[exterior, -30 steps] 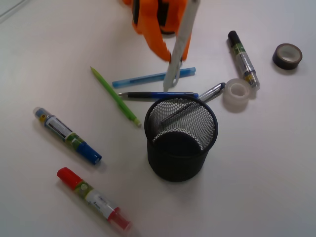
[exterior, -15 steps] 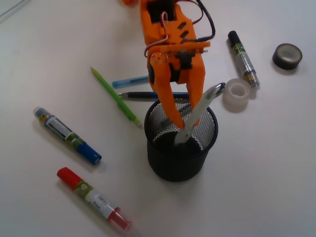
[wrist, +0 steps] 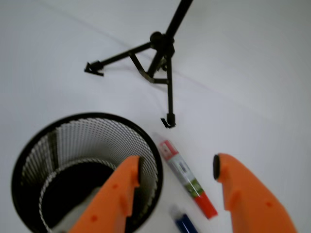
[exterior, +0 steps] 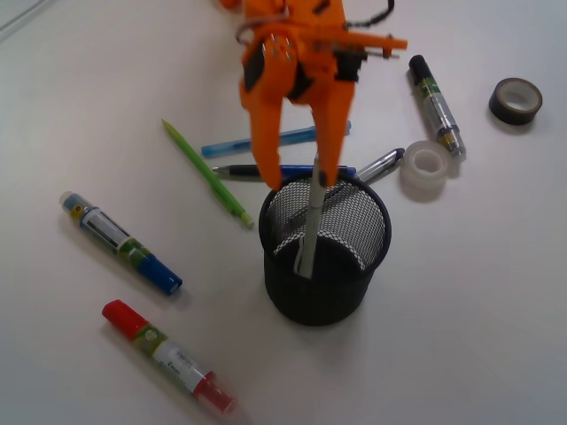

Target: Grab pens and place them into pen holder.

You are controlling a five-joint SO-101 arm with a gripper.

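Now that my gripper (exterior: 297, 181) has spread open, the white-grey pen (exterior: 310, 226) stands released in the pen holder (exterior: 324, 283), centre frame; four remain outside.

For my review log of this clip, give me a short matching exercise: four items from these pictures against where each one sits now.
Items:
1. white-grey pen
2. light green pen
3. clear tape roll
4. red-capped marker

Places:
A. flat on the table, left of the pen holder
B. standing in the pen holder
C. near the front edge, lower left
D. right of the pen holder's rim

Pairs: 1-B, 2-A, 3-D, 4-C
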